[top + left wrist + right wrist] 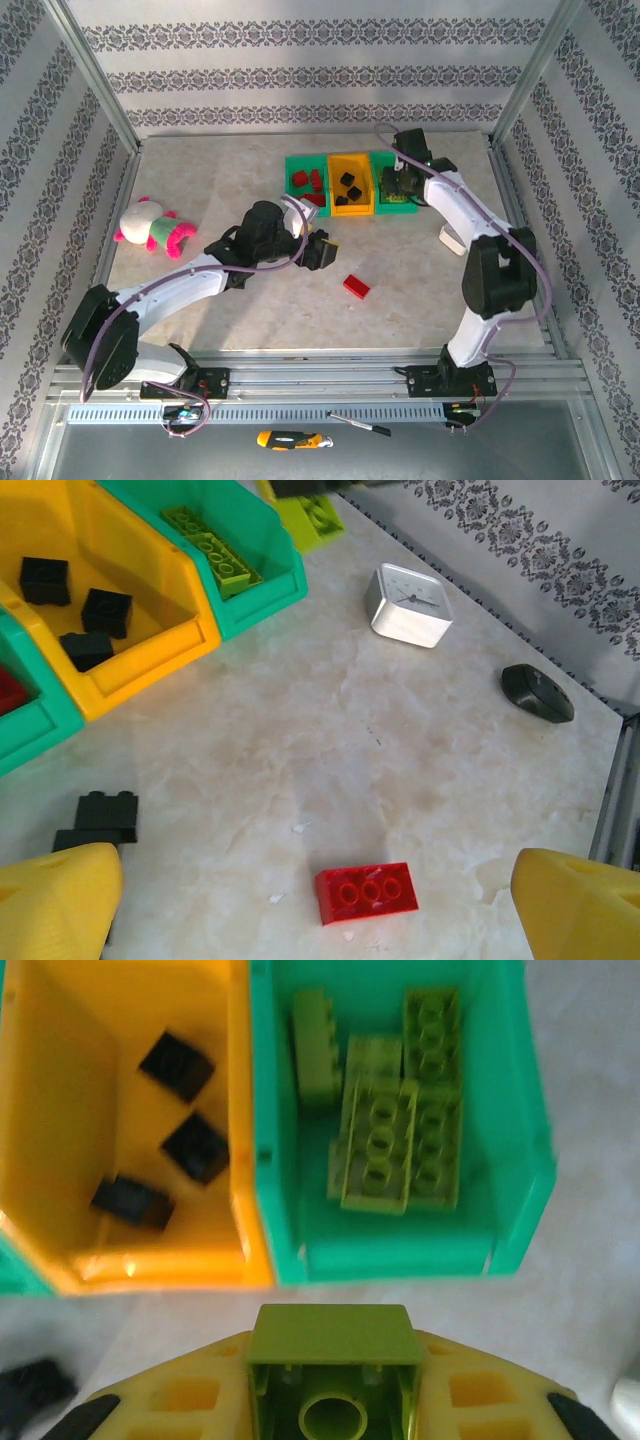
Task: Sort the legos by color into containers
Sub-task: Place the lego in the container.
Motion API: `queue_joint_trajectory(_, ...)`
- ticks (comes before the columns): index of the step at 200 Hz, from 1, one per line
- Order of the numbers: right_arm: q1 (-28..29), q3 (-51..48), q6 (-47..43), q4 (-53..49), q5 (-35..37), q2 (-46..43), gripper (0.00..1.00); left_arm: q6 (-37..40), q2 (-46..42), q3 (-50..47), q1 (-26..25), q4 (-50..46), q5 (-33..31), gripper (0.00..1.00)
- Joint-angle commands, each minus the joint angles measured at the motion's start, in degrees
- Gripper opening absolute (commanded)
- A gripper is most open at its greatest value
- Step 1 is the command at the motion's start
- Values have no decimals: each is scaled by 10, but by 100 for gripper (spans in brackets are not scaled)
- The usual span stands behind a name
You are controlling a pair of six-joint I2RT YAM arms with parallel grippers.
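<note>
**Lime lego being delivered to the right-hand green bin**

On the table point(200, 300), the row of containers point(352, 209) is being seen near the far edge, right of its middle. The right-hand green bin point(380, 1258) is being used for lime legos point(385, 1145), the orange-yellow bin point(60, 1110) for black ones and the left-hand green bin point(306, 160) for red.

The right gripper point(330, 1385) is being held at the right-hand green bin, about above its front wall, and a lime lego point(330, 1332) is being pinched between its fingers. The left gripper point(320, 250) is being held spread and empty above the table's middle, where a red lego point(366, 892) and a black lego point(100, 818) are being left unsorted.

The drop-off is being judged the step in hand. The lime lego is being called on to be carried fully over the bin's opening, then freed by parting the fingers.
</note>
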Motion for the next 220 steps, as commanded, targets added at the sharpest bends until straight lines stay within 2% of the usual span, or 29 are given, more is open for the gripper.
queue_joint_trajectory(1,-10,60,-66,-9,20,54,26,-8,4,7,-25,50,1,99)
queue_joint_trajectory(31,-18,130,-94,-17,50,126,25,-1,16,14,-28,50,2,99)
queue_joint_trajectory(55,-25,166,-84,-24,57,164,26,10,19,8,-30,79,-1,99)
queue_joint_trajectory(76,-27,183,-71,-35,54,177,33,17,24,18,-30,68,-8,99)
queue_joint_trajectory(89,-26,179,-65,-34,50,169,44,19,26,25,-30,61,-11,99)
queue_joint_trajectory(105,-26,162,-62,-29,51,144,58,10,27,24,-31,66,-17,99)
queue_joint_trajectory(124,-24,122,-58,-17,54,101,68,-2,26,24,-30,61,-36,99)
queue_joint_trajectory(153,-18,30,-42,17,30,13,74,-18,20,30,-28,4,-84,99)
queue_joint_trajectory(171,-3,-32,-38,40,9,-44,78,-35,7,23,-28,-34,-145,99)
queue_joint_trajectory(188,19,-92,-46,68,-14,-96,82,-68,-8,20,-23,-91,-209,99)
queue_joint_trajectory(220,77,-195,-68,112,-59,-190,90,-135,-37,6,-9,-203,-270,99)
